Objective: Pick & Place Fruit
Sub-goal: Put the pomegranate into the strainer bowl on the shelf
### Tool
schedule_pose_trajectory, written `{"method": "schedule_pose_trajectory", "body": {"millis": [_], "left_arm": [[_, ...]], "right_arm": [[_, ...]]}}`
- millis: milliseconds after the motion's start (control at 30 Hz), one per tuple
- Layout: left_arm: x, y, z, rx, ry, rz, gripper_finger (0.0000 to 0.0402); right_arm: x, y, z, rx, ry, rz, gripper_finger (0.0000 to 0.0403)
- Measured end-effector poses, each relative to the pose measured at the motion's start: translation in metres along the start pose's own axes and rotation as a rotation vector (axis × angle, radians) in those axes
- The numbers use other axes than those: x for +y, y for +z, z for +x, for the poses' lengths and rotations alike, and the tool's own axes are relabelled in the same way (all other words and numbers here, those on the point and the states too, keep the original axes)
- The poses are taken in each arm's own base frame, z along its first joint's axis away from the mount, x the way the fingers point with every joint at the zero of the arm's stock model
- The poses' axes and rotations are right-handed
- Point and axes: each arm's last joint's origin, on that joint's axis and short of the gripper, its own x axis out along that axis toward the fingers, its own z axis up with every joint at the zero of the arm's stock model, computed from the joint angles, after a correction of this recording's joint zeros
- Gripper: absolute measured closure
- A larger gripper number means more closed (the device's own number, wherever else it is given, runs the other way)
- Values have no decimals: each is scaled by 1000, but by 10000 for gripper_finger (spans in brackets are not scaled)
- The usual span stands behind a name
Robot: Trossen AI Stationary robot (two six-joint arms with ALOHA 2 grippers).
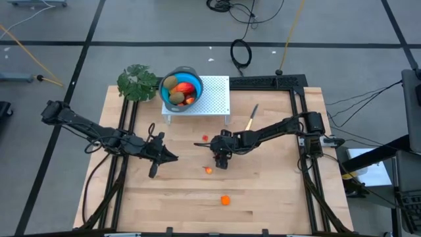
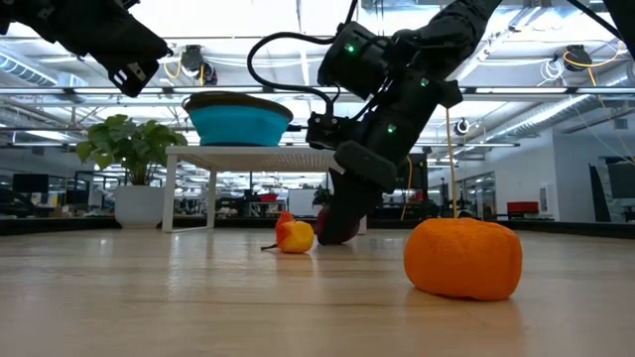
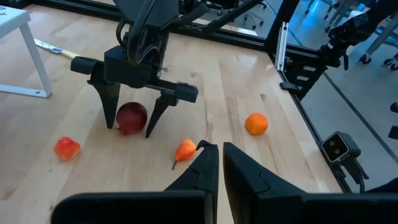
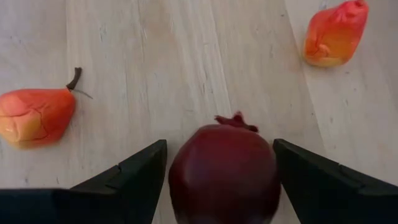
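Note:
A dark red ball (image 4: 224, 171) rests on the table's middle. My right gripper (image 4: 219, 143) is open and points down over it, one finger on each side, as the left wrist view also shows (image 3: 130, 127). An orange-red piece with a stem (image 4: 34, 115) lies near it toward the near edge, and a red bit (image 4: 336, 31) toward the far edge. An orange ball (image 1: 225, 200) sits nearer the near edge. A blue bowl (image 1: 166, 99) holds several fruit pieces (image 1: 181, 91). My left gripper (image 1: 172, 157) hovers shut, left of the ball. My right gripper has its fingers (image 3: 154, 118) close on two sides of the dark red ball (image 3: 130, 117), coming from above and pointing down. I cannot tell whether they touch it. The ball sits on the table.
The bowl stands on a white perforated stand (image 1: 214, 99) at the far edge, with a green plant (image 1: 138, 82) to its left. A pale-handled knife (image 1: 252, 117) lies right of the stand. Black frame rails (image 1: 299, 105) run along the table's right side.

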Motion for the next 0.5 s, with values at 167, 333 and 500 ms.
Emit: {"method": "schedule_pose_trajectory", "body": {"millis": [167,333,500], "left_arm": [[0,0,0,0,0,1,380],[0,0,0,0,0,1,380],[0,0,0,0,0,0,380]], "right_arm": [[0,-2,0,18,-4,0,118],[0,-1,0,14,-2,1,124],[0,-1,0,14,-2,1,160]]}}
